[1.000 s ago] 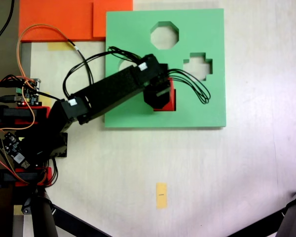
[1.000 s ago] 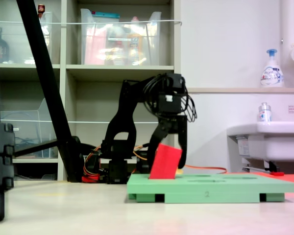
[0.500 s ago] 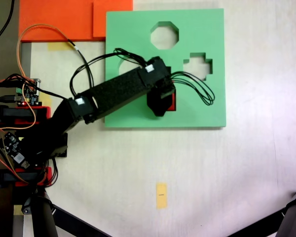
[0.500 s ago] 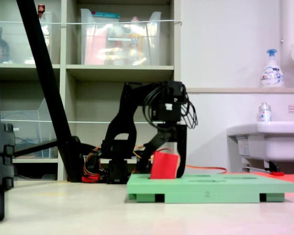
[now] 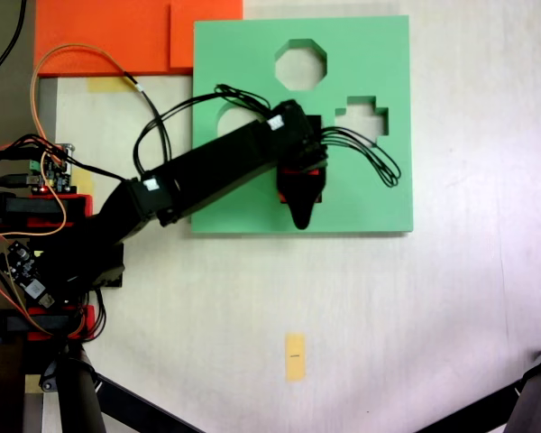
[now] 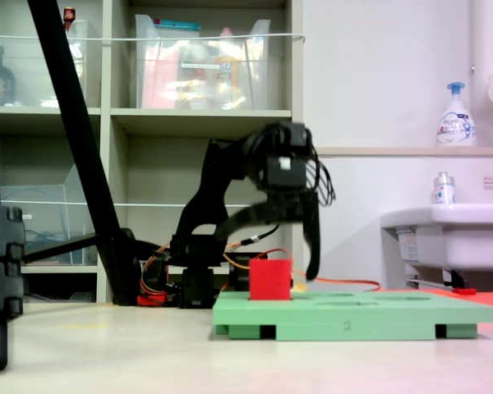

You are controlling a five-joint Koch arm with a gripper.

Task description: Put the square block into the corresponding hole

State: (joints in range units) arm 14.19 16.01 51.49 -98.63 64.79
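The square block (image 6: pixel 270 279), a small red cube, stands upright and level on the green foam board (image 6: pixel 353 312), its lower part down in the board. In the first exterior view only red slivers of the block (image 5: pixel 317 173) show beside the black arm on the board (image 5: pixel 370 54). My gripper (image 6: pixel 271 250) hangs just above the block, open, one finger down on the second exterior view's right and the other swung wide to the left. Seen from above, the gripper (image 5: pixel 299 194) covers the spot. The corresponding hole is hidden under the block and the gripper.
The board also has an octagonal cutout (image 5: pixel 300 63), a cross cutout (image 5: pixel 362 122) and a partly covered round one (image 5: pixel 230 117). Orange foam sheets (image 5: pixel 117 36) lie beyond it. A yellow tape strip (image 5: pixel 295 356) is on the tabletop. Circuit boards and wires (image 5: pixel 50 167) sit by the arm's base.
The block went from tilted on one edge to upright and lower in the board. The gripper opened and let go of it, one finger swinging wide.
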